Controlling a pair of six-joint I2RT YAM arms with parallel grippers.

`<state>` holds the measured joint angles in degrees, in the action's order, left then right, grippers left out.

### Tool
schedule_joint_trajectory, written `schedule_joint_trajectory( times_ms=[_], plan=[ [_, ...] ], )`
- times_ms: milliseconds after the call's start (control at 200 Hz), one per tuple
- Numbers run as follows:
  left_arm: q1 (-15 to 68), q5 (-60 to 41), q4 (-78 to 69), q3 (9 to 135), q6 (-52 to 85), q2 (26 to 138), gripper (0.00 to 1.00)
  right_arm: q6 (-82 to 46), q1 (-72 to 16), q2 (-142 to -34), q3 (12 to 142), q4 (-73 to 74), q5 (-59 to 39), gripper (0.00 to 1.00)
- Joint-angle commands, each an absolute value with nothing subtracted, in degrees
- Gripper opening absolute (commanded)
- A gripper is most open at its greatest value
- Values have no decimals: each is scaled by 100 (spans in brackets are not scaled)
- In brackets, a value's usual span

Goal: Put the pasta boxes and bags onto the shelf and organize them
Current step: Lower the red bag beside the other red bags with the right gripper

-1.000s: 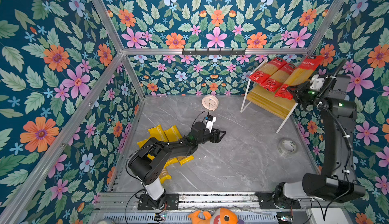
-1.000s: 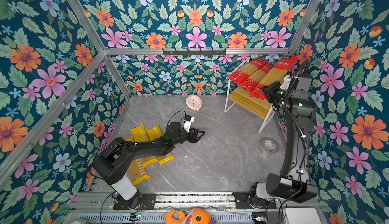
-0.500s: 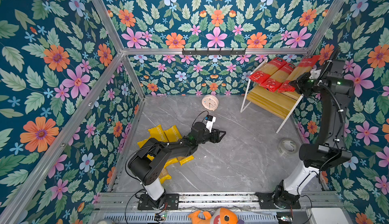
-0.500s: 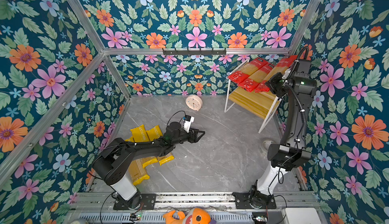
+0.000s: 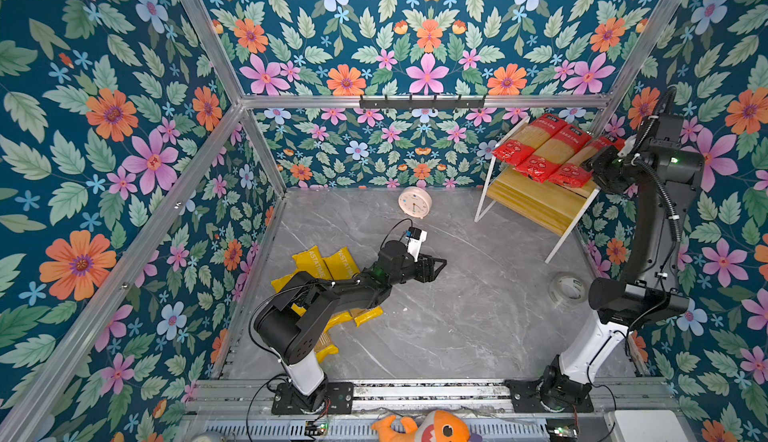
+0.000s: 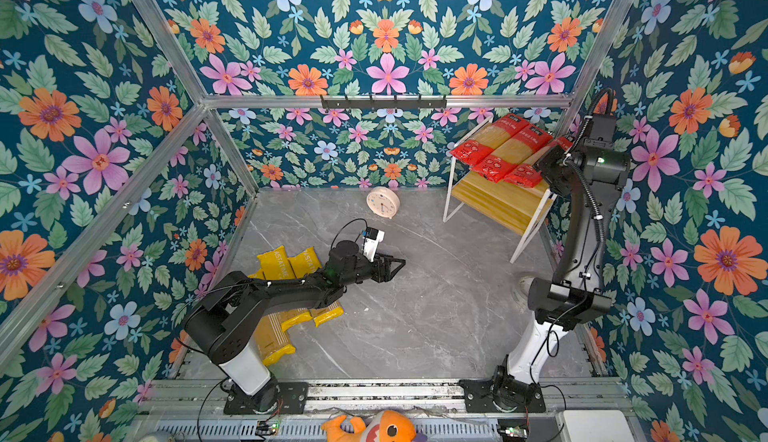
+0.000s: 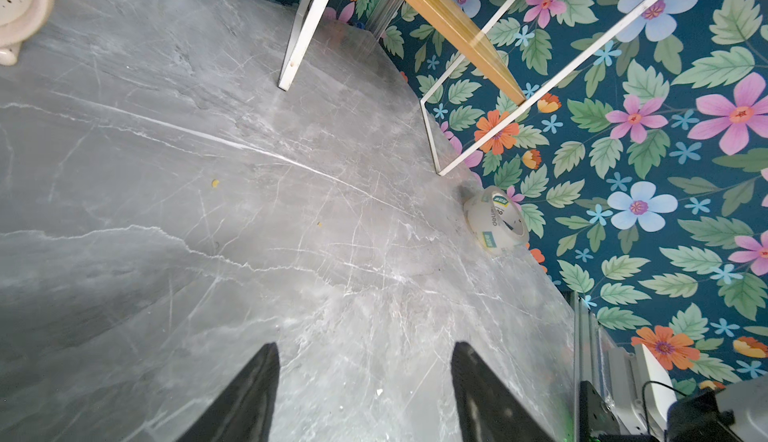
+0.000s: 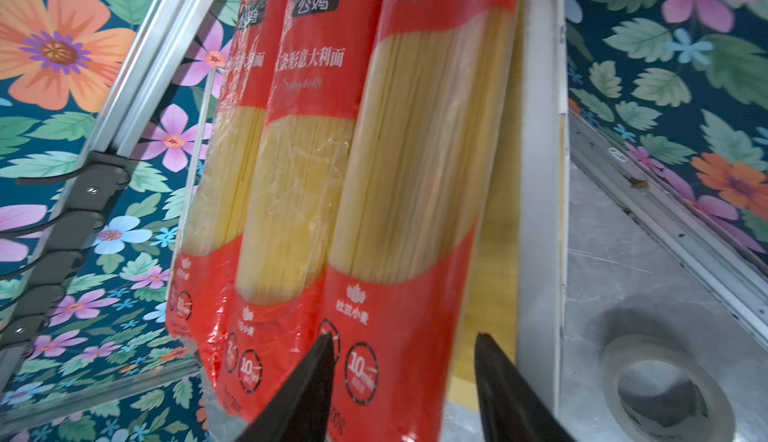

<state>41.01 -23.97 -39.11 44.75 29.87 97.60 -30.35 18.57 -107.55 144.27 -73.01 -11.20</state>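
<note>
Here, red packets [image 5: 540, 149]: three side by side, lengthwise on the top tier of the shelf [image 5: 536, 211], probably grouped by colour.
Right gripper [image 8: 405, 377]: jaws parted astride the nearest packet's end, apparently letting go rather than pinching.
Left gripper [image 7: 361, 382]: spread wide and empty, above the bare table [image 7: 208, 211].
Yellow packets [image 5: 328, 263]: lying on the table, well apart from the shelf.
Hidden: the left arm [image 5: 332, 294] covers their middles, so the count is unclear; the shelf's lower tier is partly covered by the upper.

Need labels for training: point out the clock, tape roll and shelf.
clock [image 5: 414, 202]: in a top view, its face.
tape roll [image 7: 490, 215]: left wrist view, its side wall.
shelf [image 5: 536, 207]: in a top view, bare lower board.
</note>
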Motion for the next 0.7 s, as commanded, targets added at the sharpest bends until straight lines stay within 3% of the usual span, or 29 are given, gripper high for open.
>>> schedule_joint_trajectory(
  times_ms=[0, 450, 695],
  plan=[
    [4113, -2431, -4008, 4534, 2996, 9790, 68, -2670, 1852, -10653, 14445, -7501, -411, 55],
    [4157, -2390, -3919, 4585, 2957, 9799, 68, -2437, 1398, -11604, 15482, -7327, -337, 54],
    [4175, -2425, -3917, 4649, 2953, 9844, 68, -2381, 1480, -11163, 14389, -7225, -165, 53]
  ],
)
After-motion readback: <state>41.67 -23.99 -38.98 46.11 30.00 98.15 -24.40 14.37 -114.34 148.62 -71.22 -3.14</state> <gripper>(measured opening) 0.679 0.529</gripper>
